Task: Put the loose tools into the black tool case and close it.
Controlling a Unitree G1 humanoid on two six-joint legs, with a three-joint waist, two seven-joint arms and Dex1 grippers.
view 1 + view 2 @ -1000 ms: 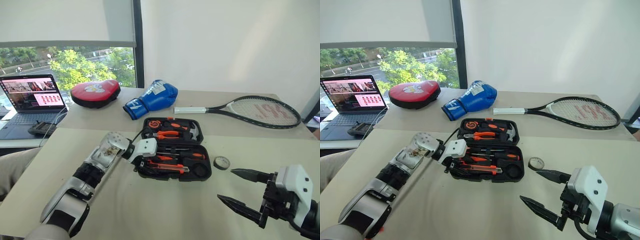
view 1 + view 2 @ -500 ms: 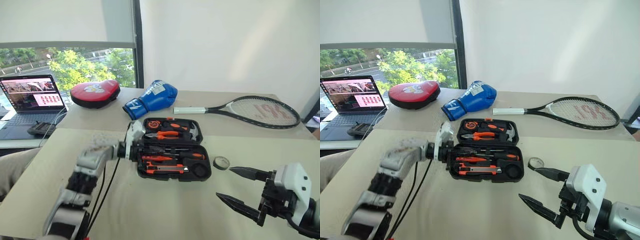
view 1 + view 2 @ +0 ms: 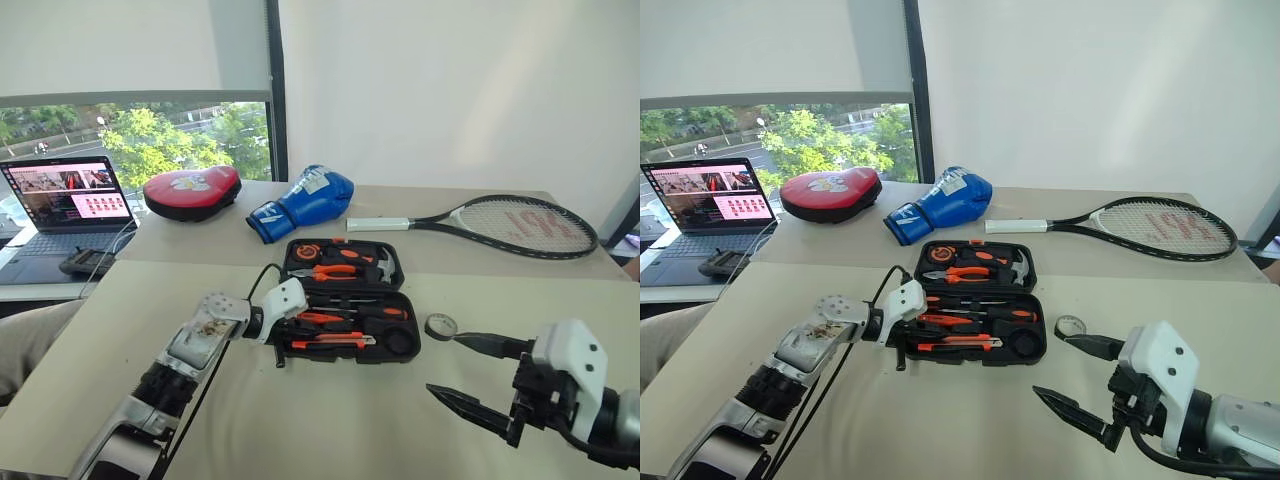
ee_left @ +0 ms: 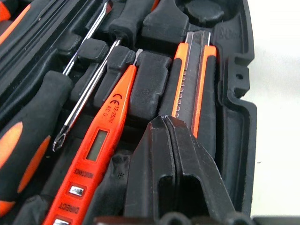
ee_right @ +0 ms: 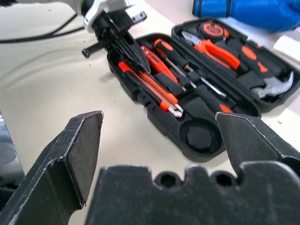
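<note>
Now left gripper (image 4: 176, 140) has its fingers pressed together, empty, tips over the near-left end of the open black tool case (image 3: 345, 312), just beside the utility knife (image 4: 194, 89) in its slot. Right gripper (image 3: 468, 372) spread wide, empty, with the tape roll (image 3: 441, 326) on the table just beyond its far finger.

"CE AC-D…" &amp; "DIRECT" on small all-orange screwdriver (image 4: 96, 154)
</note>
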